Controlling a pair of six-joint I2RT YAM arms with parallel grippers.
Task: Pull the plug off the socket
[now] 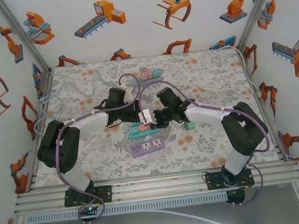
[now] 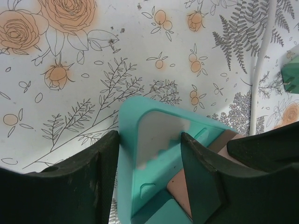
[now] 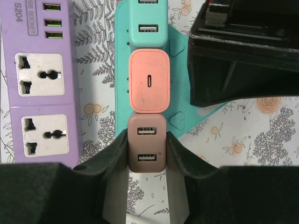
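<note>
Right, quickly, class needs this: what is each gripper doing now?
Left gripper: closing on the teal socket strip.
Right gripper: closed on the brown plug.

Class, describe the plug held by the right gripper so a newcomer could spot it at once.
Find the purple power strip; beside it lies a teal strip carrying three chargers in a row. The plug is the end one, next to the pink charger, clamped in the right gripper. It alone is brown, with two USB ports.
</note>
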